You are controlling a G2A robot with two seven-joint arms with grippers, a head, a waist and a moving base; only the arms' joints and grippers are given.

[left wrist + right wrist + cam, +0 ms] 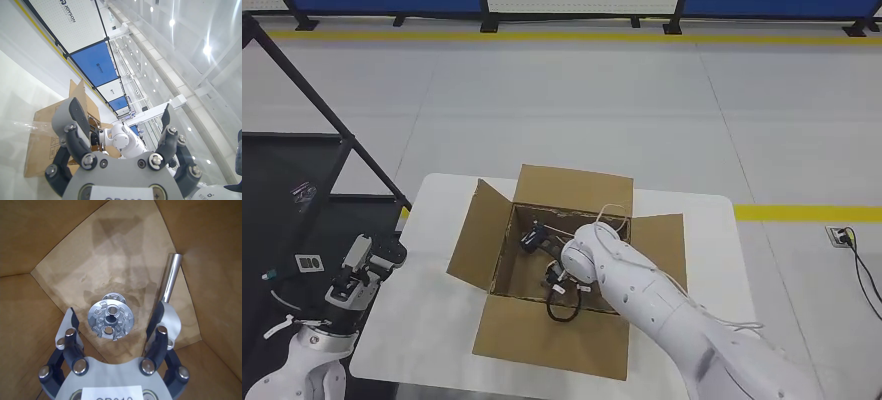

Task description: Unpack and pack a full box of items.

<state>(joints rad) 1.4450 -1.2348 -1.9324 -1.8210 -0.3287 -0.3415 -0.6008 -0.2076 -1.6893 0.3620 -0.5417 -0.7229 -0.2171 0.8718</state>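
Found right gripper (116,310) released in box (547,345), over hub (111,319), rod (171,277) beside; left gripper (122,106) released, empty; box print (53,141) unreadable.

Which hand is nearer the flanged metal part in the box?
Right. Right hand hangs open inside the box over the flanged metal part; left hand is outside it, at the table's edge.

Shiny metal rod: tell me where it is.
In the right wrist view, the shiny metal rod rests inside the cardboard box along one wall, beside the toothed metal hub that sits ahead of the open right gripper.
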